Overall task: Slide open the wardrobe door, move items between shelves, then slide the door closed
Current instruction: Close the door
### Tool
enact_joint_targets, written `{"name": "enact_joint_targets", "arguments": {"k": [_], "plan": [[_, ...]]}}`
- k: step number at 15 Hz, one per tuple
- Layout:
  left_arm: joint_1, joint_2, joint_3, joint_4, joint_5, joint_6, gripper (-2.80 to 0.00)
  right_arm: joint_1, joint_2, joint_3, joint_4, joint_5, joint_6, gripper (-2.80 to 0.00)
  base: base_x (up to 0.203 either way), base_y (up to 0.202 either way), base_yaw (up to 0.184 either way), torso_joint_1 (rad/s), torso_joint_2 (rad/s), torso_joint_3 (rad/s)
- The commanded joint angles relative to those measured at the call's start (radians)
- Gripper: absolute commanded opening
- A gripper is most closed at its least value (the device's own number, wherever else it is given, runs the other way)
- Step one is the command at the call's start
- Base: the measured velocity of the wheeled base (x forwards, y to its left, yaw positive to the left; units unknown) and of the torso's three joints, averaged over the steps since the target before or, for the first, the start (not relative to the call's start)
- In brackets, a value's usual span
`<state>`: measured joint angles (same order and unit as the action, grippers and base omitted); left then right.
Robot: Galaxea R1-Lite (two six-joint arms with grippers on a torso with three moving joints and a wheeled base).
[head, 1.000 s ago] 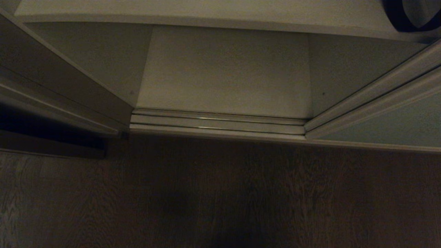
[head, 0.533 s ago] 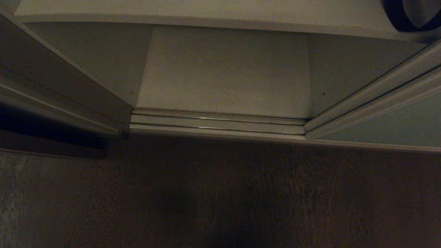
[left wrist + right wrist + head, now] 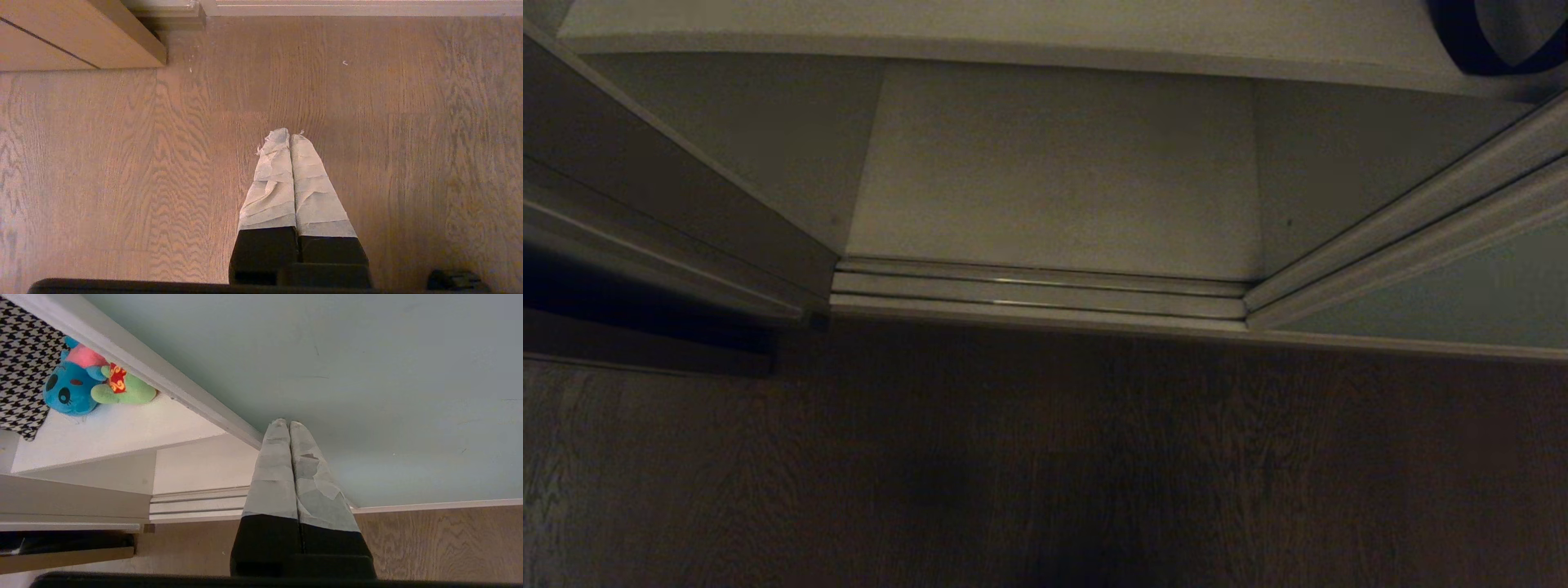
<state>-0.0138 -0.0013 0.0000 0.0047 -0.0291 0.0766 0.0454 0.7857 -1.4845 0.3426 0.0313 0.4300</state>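
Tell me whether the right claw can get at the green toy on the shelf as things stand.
Probably yes. The sliding door stands aside, so the shelf front is uncovered and the green toy lies near its edge. The right claw is shut and must open first.

**Operator:** From my head camera, the wardrobe opening sits straight ahead. The floor rail (image 3: 1037, 292) runs across its front, with the wooden floor (image 3: 1045, 465) before it and the bottom board (image 3: 1054, 171) behind it.

**Second:** And the sliding wardrobe door (image 3: 1462, 302)?

**Operator:** Off to my right of the opening, standing on the rail. A shelf (image 3: 1013, 33) lies above the bottom board.

**Second:** Where are the toys?

**Operator:** My right wrist camera has both on that shelf (image 3: 114, 428), inside, past the door's edge (image 3: 135, 359). The two toys (image 3: 96, 386) touch each other, with a patterned cloth (image 3: 24, 363) just beside them. My right gripper (image 3: 284, 424) is before the door panel (image 3: 327, 375); my left gripper (image 3: 289, 134) is over the floor.
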Motion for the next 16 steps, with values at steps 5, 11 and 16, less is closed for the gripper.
{"name": "enact_joint_targets", "arguments": {"k": [5,11,16], "plan": [[0.000,0.001,0.000,0.000,0.000,0.000,-2.80,-0.054,0.041,0.003,-0.037,0.012,0.007,-2.80,0.000,0.000,0.000,0.000,0.00,0.000],[0.000,0.001,0.000,0.000,0.000,0.000,-2.80,-0.048,0.047,0.018,-0.030,0.059,0.006,-2.80,0.000,0.000,0.000,0.000,0.00,0.000],[0.000,0.001,0.000,0.000,0.000,0.000,-2.80,-0.049,0.052,0.035,-0.029,0.157,0.006,-2.80,0.000,0.000,0.000,0.000,0.00,0.000]]}}
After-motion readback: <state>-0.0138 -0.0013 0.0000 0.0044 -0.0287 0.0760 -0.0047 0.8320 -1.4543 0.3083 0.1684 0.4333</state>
